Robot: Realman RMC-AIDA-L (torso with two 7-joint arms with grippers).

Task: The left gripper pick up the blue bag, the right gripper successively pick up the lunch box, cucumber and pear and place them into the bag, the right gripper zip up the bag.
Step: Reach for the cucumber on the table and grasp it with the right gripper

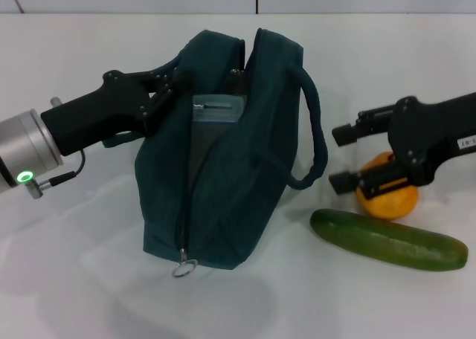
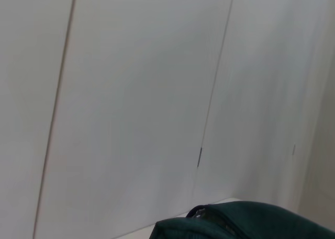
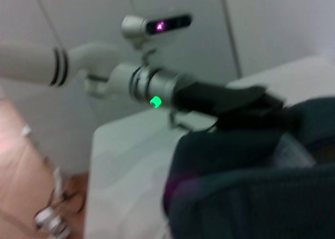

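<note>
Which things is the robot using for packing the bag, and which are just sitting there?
Part of the job:
blue bag, held by the left gripper
lunch box, already inside the bag
cucumber
pear
right gripper, open

Just there:
white table

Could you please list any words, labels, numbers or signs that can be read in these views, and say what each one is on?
No text can be read in full.
White label on the right pincer: dark marks at the head view's edge, cut off and too small to read.
Blue bag, left pincer, cucumber: no print visible.
</note>
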